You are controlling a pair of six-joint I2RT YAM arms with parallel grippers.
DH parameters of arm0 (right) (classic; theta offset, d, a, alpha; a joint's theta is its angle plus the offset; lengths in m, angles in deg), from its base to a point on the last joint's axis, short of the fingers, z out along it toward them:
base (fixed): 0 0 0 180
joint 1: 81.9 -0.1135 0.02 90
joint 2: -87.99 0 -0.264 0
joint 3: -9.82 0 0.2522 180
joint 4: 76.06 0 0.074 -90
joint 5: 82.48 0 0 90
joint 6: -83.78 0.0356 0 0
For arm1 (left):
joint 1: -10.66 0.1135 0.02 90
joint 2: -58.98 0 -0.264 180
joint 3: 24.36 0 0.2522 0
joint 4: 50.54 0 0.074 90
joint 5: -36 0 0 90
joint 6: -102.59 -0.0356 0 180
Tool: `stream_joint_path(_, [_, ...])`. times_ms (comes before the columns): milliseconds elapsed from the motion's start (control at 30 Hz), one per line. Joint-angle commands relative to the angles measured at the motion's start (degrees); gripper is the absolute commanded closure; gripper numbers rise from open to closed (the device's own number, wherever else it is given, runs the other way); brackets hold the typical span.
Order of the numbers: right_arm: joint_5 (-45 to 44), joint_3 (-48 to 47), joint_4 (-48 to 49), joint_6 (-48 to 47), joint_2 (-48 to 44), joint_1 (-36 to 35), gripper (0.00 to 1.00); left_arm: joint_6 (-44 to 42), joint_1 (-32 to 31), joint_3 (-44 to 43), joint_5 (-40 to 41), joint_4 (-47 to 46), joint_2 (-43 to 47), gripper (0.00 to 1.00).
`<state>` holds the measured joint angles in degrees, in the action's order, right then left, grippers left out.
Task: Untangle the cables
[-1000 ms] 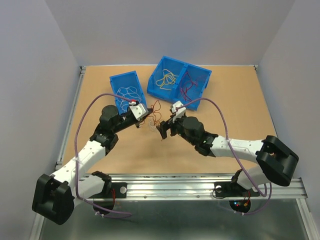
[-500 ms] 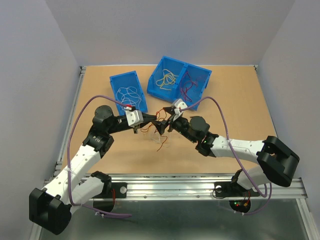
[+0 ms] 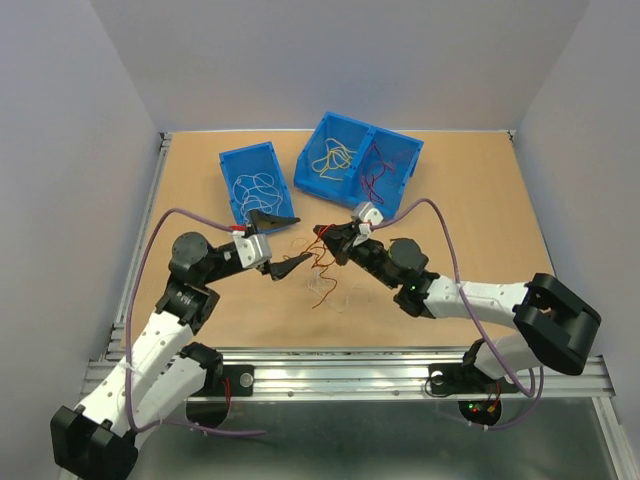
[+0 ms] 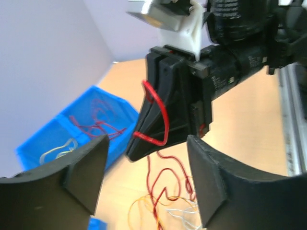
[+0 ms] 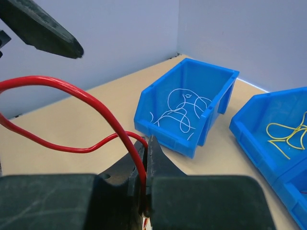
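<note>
A small tangle of red, yellow and white cables (image 3: 322, 282) lies on the table between the two arms. My right gripper (image 3: 321, 233) is shut on a red cable (image 5: 72, 91), which loops up out of its pinched jaws (image 5: 149, 143) and trails down into the tangle (image 4: 168, 206). My left gripper (image 3: 303, 238) faces it from the left with its fingers wide open and nothing between them. In the left wrist view the right gripper's tip and the red loop (image 4: 162, 115) sit just beyond my open left gripper (image 4: 147, 153).
A small blue bin (image 3: 230, 165) with white cables stands behind the left gripper. A double blue bin (image 3: 362, 140) at the back middle holds yellow cables on its left side and red ones on its right. Thick purple cables run along both arms.
The right gripper has gone from open to shut on the red cable. The left gripper, shut before, has opened, and its arm has risen.
</note>
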<state>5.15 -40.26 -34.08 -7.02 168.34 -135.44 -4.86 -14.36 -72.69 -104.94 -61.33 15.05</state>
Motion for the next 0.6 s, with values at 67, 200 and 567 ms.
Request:
stream_joint_path(67, [1.0,2.4,4.9,2.9,-6.6,0.2,0.99,3.5,0.5,9.8,14.8,-16.0,8.3,0.15])
stream_joint_path(200, [4.1,2.1,3.1,4.1,-10.0,0.3,0.99,2.8,0.9,9.2,14.2,-16.5,5.8,0.15])
stream_joint_path(567, [8.5,-1.0,-3.9,6.4,-12.4,0.2,1.0,4.8,1.1,1.1,3.0,-17.5,-12.2,0.2])
